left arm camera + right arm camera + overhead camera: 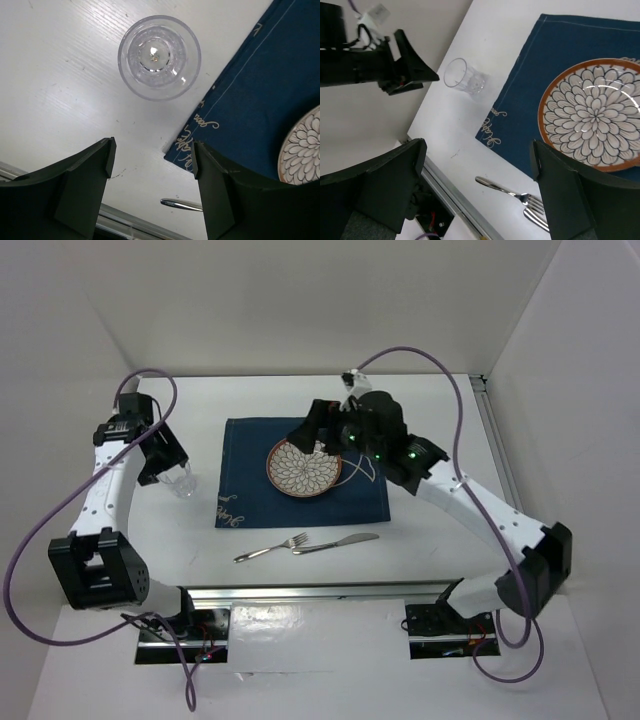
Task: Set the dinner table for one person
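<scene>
The dinner table (430, 540) is the broad white top that fills the scene from the arm bases at the near edge to the walls at the far side, with a metal rail along its near and right edges. A navy placemat (250, 475) lies flat near its middle, and a round plate (303, 466) with a petal pattern and a brown rim sits on the mat, near its centre. A clear glass (185, 483) stands upright on the bare table just left of the mat, not touching it. Near of the mat, a fork (270, 548) and a knife (335, 543) lie on the bare table, the fork to the left, the two close together; whether they touch cannot be told. The left gripper (152, 155) hangs above the glass with its fingers apart and nothing between them; the glass lies beyond the fingertips. The right gripper (477, 155) is over the far edge of the plate, its fingers also spread wide and holding nothing.
</scene>
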Available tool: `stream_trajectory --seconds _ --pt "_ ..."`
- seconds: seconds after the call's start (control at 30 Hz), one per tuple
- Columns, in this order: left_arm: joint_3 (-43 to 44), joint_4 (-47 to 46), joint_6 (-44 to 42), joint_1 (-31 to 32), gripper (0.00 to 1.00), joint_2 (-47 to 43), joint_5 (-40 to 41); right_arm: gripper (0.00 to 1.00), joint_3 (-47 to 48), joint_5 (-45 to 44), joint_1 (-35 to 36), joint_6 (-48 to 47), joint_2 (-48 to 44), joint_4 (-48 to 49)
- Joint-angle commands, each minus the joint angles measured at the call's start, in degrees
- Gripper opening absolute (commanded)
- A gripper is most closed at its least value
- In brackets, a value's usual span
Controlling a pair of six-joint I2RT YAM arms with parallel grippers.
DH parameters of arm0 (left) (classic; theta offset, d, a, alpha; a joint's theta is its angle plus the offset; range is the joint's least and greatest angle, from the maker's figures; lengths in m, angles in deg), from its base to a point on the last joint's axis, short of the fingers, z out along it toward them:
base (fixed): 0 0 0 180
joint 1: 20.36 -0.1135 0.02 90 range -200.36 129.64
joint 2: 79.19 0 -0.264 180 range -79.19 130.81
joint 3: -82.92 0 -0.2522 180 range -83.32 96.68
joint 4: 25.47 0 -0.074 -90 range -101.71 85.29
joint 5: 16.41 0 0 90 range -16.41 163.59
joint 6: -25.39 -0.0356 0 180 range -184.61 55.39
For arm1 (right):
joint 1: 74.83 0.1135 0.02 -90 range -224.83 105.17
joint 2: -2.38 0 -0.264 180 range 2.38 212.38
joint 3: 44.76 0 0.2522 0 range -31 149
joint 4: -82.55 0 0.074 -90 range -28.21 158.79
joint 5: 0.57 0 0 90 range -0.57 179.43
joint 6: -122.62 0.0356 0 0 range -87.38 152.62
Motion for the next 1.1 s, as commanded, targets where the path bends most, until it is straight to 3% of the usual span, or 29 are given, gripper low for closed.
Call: stream_trajectory --seconds 0.0,0.27,0.57,0.7,0.73,0.83,0.87,0.97,1.03,1.07 --pt "-0.53 -4.52 -1.34 -0.28 0.8 3.13 -1.01 0.97 -4.95 -3.97 -1.87 -0.56 -3.88 -5.69" --pt "0.95 -6.73 -3.01 0.24 0.83 9.81 -4.0 0.97 -10.59 -5.11 -3.73 -0.04 -9.79 -8.16" --pt "2.71 -8.66 -2.48 2.88 0.78 16.22 -1.19 0.98 -11.2 -4.59 -3.73 -0.03 -9.79 -8.69" --pt "3.25 -8.66 -2.48 4.02 0.69 18.69 0.13 0.98 -11.73 -4.59 -3.73 -0.03 -9.79 -8.69" --pt "3.25 -8.66 -2.48 4.02 0.61 18.7 0.13 0.98 -11.73 -4.59 -4.25 -0.03 -9.79 -8.69" --pt "3.25 -9.19 -1.95 4.02 0.51 19.83 0.13 0.98 -12.25 -4.59 -4.25 -0.03 -9.79 -8.69" --pt "3.94 -9.19 -1.95 4.02 0.38 20.36 0.13 0.98 -12.26 -4.59 -4.25 -0.03 -9.79 -8.69" --pt "4.57 -8.58 -1.95 4.02 0.13 19.58 0.13 0.98 -12.26 -4.59 -4.25 -0.03 -9.79 -8.69" --pt "6.4 -7.79 -2.47 4.02 0.01 18.79 0.13 0.98 -11.73 -4.59 -4.78 -0.03 -9.79 -8.69" --pt "7.2 -7.26 -2.48 4.02 0.0 18.0 0.13 0.98 -11.73 -5.2 -4.78 -0.03 -9.79 -9.21"
